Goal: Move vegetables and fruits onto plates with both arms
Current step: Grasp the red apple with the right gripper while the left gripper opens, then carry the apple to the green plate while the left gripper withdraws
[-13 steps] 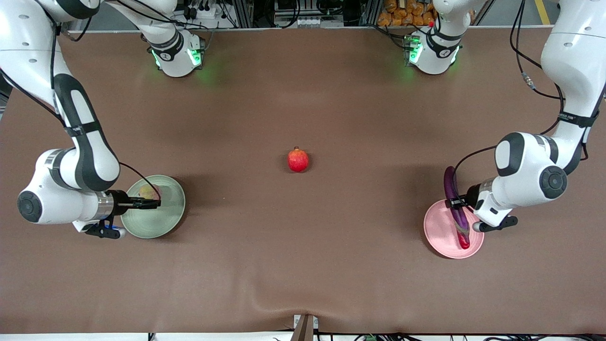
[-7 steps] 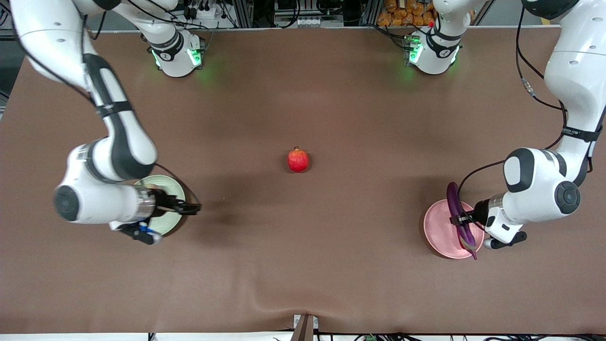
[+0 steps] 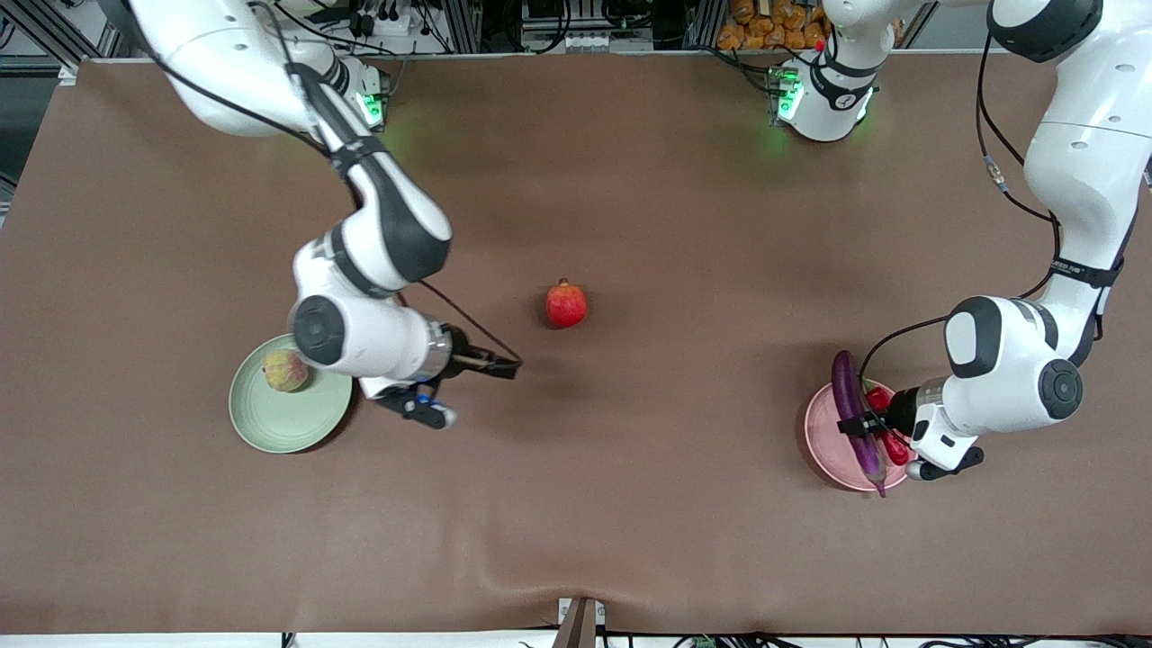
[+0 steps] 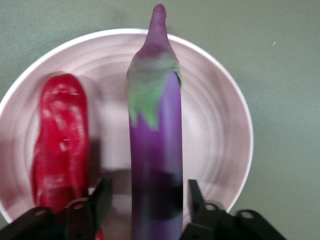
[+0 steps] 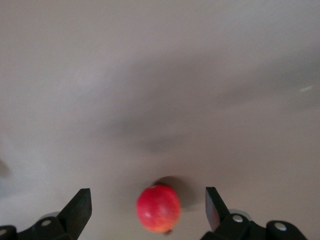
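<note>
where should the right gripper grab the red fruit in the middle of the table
Around the round belly of the red fruit, coming from above with the right gripper open. Its small crown points sideways toward the robots' bases, so the top is bare.

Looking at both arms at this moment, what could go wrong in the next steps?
1. The eggplant lies across the pink plate beside the chili pepper, with its ends past the rim. The open left claw still straddles it, so lifting away might drag or roll it off.
2. The right claw, open, is heading for the round pomegranate on bare table. An off-centre close might push it rolling away.
</note>
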### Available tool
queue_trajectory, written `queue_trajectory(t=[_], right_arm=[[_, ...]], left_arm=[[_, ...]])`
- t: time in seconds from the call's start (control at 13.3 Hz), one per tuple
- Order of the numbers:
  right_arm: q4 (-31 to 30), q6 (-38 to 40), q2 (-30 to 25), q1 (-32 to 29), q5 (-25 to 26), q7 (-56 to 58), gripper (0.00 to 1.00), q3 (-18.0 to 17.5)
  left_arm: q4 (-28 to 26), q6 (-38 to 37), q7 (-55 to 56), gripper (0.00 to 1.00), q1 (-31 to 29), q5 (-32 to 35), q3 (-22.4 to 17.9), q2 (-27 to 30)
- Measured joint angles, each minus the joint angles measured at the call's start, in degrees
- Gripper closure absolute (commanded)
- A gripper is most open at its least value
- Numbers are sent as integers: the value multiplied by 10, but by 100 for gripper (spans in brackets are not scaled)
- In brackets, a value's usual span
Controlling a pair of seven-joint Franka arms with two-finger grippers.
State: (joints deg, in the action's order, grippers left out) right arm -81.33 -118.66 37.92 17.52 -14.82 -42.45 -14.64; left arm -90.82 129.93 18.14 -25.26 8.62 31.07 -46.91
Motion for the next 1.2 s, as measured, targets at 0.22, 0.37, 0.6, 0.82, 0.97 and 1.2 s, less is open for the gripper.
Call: queue_trajectory(t=[0.22,0.37,0.6,0.82,0.97,1.2], right_arm=[[-27,-47,27,77,22,-25,0,9],[-39,-46,30,93,36,-31,0,13],[-56,-45,30,107,64,-66,0,14],[-72,-55,31,131,80,-93,0,15],[-85,-83,33,143,89,-104,0,17],[-92,-111,50,156,135,-121,100,18]], left_arm=[[25,1,0,0,4,0,6,7],[38,-9,0,0,3,0,7,28],[53,-29,-1,0,1,1,7,97],[84,-132,-15,0,-2,26,7,189],[99,-224,-21,0,-1,51,8,254],[100,-341,-25,0,1,49,10,330]])
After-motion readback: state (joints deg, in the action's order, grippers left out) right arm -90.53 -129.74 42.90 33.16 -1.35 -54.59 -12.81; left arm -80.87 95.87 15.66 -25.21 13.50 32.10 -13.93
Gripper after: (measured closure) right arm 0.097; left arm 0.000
